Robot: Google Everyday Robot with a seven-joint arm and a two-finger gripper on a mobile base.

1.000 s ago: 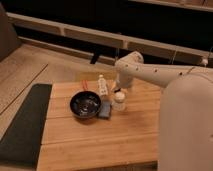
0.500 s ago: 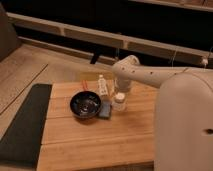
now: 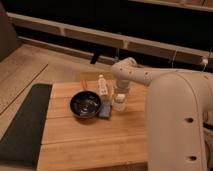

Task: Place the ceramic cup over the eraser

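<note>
The ceramic cup (image 3: 119, 104) is small and whitish and stands on the wooden table (image 3: 95, 140), right of the dark bowl (image 3: 86, 105). My gripper (image 3: 120, 93) comes down from the white arm (image 3: 145, 77) and sits directly on top of the cup, around its upper part. The cup's white top still shows. I cannot make out the eraser in this view.
A flat blue-grey pad (image 3: 105, 109) lies between the bowl and the cup. A slim white bottle (image 3: 102, 86) stands just behind them. A dark mat (image 3: 22, 125) runs along the table's left side. My white body (image 3: 180, 125) fills the right of the view.
The arm has sunk slightly over the cup. The cup, bowl, pad and bottle stay where they were.
</note>
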